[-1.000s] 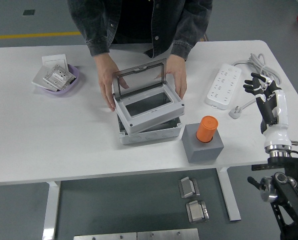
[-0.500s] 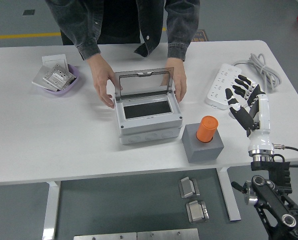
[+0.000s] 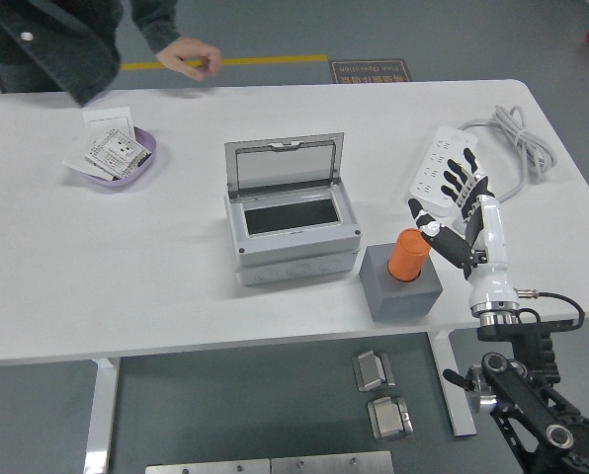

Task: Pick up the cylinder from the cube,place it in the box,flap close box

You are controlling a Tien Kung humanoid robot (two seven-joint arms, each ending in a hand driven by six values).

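Note:
An orange cylinder [image 3: 408, 255] stands upright on a grey cube [image 3: 400, 284] near the table's front edge. To its left sits a grey box [image 3: 291, 235] with its clear lid [image 3: 284, 165] raised at the back, inside empty. My right hand [image 3: 452, 205] reaches in from the lower right, fingers spread, thumb close beside the cylinder's right side, holding nothing. The left arm is out of view.
A white power strip [image 3: 435, 178] with its cable [image 3: 517, 133] lies at the right, behind my hand. A purple bowl [image 3: 128, 168] with white cards sits at the far left. A person's hand [image 3: 188, 57] and sleeve are at the top left, off the table.
The person let go of the box and drew back to the top left. My right hand moved left toward the cylinder. The box stays level with its lid up.

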